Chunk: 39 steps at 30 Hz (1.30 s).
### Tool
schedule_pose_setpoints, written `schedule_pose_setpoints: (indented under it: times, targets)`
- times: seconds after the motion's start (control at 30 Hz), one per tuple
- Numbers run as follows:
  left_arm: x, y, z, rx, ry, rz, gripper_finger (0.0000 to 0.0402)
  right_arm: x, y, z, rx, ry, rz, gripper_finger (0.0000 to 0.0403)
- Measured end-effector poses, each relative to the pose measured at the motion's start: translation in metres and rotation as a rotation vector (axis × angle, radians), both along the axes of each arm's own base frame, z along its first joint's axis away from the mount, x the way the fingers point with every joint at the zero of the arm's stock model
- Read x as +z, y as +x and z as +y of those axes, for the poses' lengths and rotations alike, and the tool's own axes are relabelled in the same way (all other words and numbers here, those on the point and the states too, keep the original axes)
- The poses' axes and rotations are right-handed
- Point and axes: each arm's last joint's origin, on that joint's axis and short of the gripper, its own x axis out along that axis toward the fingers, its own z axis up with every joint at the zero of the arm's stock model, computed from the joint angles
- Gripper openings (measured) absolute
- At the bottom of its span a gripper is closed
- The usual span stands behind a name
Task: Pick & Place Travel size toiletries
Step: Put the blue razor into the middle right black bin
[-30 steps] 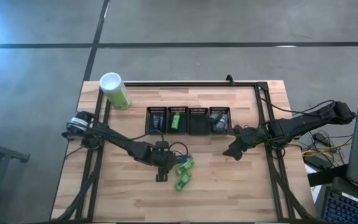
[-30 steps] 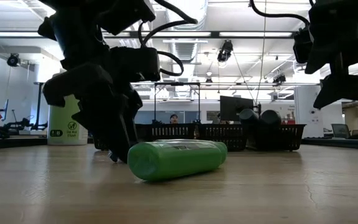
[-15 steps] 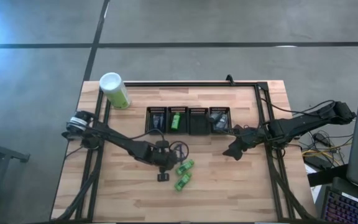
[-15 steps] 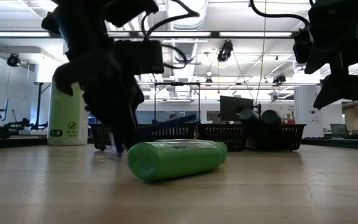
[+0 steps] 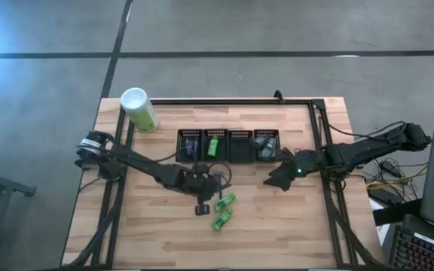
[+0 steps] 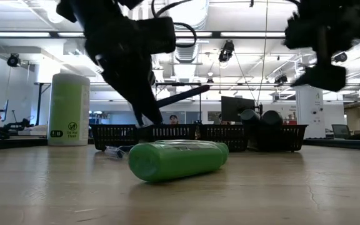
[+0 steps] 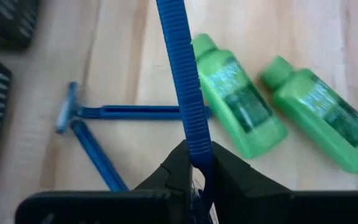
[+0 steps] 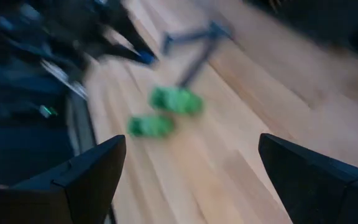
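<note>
My left gripper point(image 7: 197, 158) is shut on a thin blue razor point(image 7: 179, 68) and hovers above the table's middle point(image 5: 208, 183). In the low view the razor point(image 6: 181, 96) sticks out from it, slanting upward. Two more blue razors point(image 7: 129, 112) point(image 7: 95, 152) lie flat on the wood below. Beside them two bright green tubes point(image 7: 238, 102) point(image 7: 322, 118) lie on their sides. My right gripper point(image 5: 272, 181) hangs open above the table, right of centre, with nothing between its fingers point(image 8: 92, 174). My left gripper pinches the razor's handle point(image 7: 199, 146) between its two fingers, near one end. The rest of the handle sticks out crosswise to the fingers. The fingers slant down from the table's left side. The razor is lifted clear of the table.
Four black mesh bins point(image 5: 239, 154) stand in a row behind the middle; some hold items. A tall pale-green canister point(image 5: 139, 109) stands at the far left corner. Bare wood lies along the near edge.
My left gripper has risen from the tabletop beside the green tubes and drawn toward the far edge. It has lifted one blue razor clear, while the other two razors stay flat. My right gripper has tipped up a little.
</note>
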Motion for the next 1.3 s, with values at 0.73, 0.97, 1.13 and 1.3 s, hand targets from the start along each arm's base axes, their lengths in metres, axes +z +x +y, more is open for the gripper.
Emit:
schedule_pose_setpoints:
  times: [0.73, 0.97, 1.13, 1.3]
  targets:
    - [0.077, 0.036, 0.076, 0.240, -0.604, -0.651, 0.0040, 0.021, 0.044, -0.008, -0.270, -0.059, -0.442, 0.0364]
    - [0.076, 0.036, 0.076, 0.260, -0.627, -0.643, 0.0040, 0.017, 0.058, -0.013, -0.303, -0.044, -0.503, 0.0364]
    - [0.075, 0.036, 0.077, 0.266, -0.631, -0.640, 0.0040, 0.012, 0.065, -0.016, -0.303, -0.013, -0.514, 0.0360]
    - [0.072, 0.035, 0.077, 0.280, -0.635, -0.616, 0.0040, 0.013, 0.068, -0.017, -0.310, -0.012, -0.544, 0.0316]
